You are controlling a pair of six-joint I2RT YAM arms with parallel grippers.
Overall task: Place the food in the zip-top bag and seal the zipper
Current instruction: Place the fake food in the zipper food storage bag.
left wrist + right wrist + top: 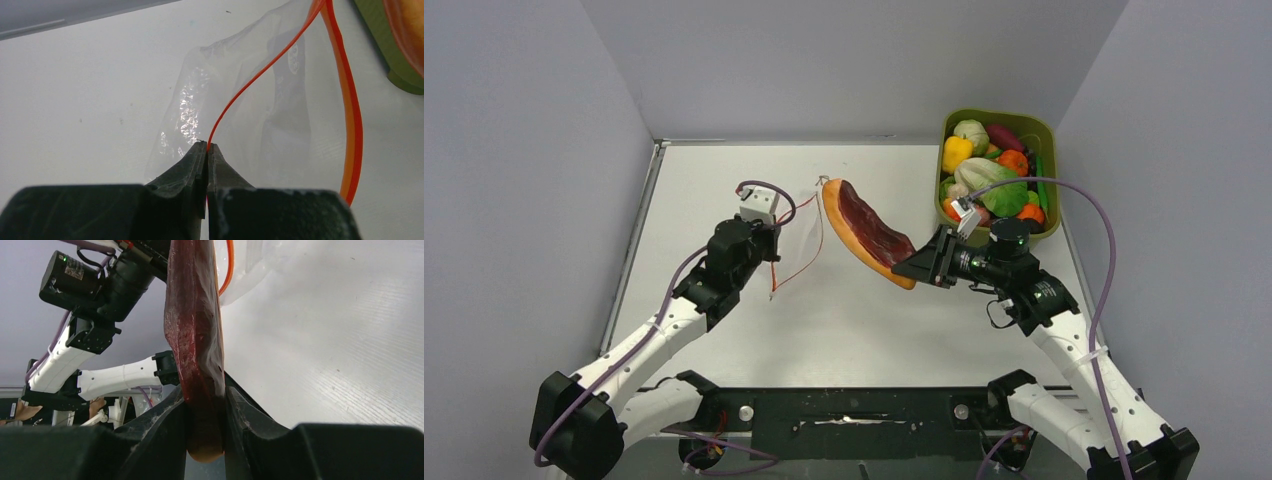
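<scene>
My left gripper [767, 238] is shut on one orange-red zipper [260, 70] strip of the clear zip-top bag [200, 95] and holds the mouth up off the table. In the top view the zipper [810, 255] forms an open loop. My right gripper [916, 266] is shut on a long flat piece of food [867, 232], dark red with an orange rim. Its far end reaches the top of the bag's mouth. In the right wrist view the food [195, 325] stands between my fingers, with the zipper [229, 265] just beyond it.
An olive-green tub [1046, 130] at the back right holds several toy fruits and vegetables, among them a yellow pepper [956, 152]. Its corner shows in the left wrist view [385, 45]. Grey walls close in the table on three sides.
</scene>
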